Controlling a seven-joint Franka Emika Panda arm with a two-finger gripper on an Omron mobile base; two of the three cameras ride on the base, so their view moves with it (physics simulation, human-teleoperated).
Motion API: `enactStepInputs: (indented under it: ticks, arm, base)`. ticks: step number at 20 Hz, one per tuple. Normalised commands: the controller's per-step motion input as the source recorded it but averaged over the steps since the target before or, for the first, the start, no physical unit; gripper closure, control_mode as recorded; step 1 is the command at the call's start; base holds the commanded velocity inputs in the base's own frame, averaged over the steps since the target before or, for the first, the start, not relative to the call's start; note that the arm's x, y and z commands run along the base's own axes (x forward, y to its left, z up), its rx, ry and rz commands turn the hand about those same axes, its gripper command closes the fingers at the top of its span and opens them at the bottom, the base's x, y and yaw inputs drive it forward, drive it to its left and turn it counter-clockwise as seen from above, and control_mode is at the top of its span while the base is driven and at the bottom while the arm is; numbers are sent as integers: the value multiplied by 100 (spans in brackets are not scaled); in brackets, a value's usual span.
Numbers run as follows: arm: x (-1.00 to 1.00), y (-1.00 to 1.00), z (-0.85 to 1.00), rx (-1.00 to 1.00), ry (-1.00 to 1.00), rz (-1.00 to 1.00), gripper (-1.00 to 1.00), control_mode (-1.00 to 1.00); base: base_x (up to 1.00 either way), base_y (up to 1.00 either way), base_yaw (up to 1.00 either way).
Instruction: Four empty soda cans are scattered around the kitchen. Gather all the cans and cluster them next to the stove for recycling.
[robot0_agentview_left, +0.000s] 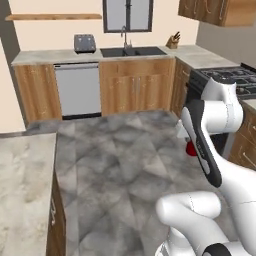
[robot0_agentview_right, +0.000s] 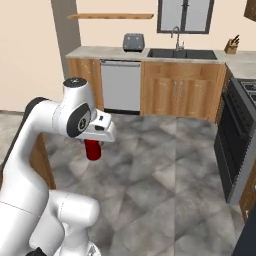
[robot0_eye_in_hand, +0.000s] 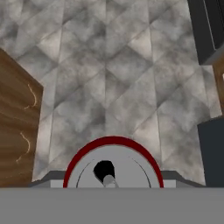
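While the white arm folds over the grey marbled floor (robot0_agentview_right: 165, 165) in the middle of the kitchen, its gripper (robot0_agentview_right: 93, 145) points straight down and is clenched on a red soda can (robot0_agentview_right: 92, 150). The can hangs upright in the air, well above the tiles, touching nothing but the fingers. From the left base camera only a sliver of the same can (robot0_agentview_left: 191, 148) peeks out beside the arm's forearm. Looking down along the hand, the can's silvery top with its red rim (robot0_eye_in_hand: 113, 168) sits right at the bottom, tight between the fingers, with bare floor beneath it.

The stove (robot0_agentview_left: 235, 77), a black gas range with dark grates, stands at the right side of the room, well apart from the can; its dark oven front (robot0_agentview_right: 230, 145) faces the open floor. Along the far wall runs a pale stone counter (robot0_agentview_left: 50, 55) over wooden cabinets, with a grey toaster (robot0_agentview_left: 84, 43) on it, a dark sink (robot0_agentview_left: 132, 51) under the window, a steel dishwasher (robot0_agentview_left: 77, 90) below and a knife block (robot0_agentview_left: 173, 41) in the corner. A second counter (robot0_agentview_left: 22, 185) lies near the robot on its left.
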Motion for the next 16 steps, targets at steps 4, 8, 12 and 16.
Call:
enactStepInputs:
  ticks: [4, 8, 12, 16]
  arm:
    - [0, 0, 0, 0, 0, 0, 100, 100]
    - [0, 0, 0, 0, 0, 0, 100, 100]
    - [0, 0, 0, 0, 0, 0, 100, 100]
    - [0, 0, 0, 0, 0, 0, 100, 100]
  base:
    - [100, -35, -21]
    - [100, -25, -32]
    - [100, -6, -38]
    - [100, 0, -44]
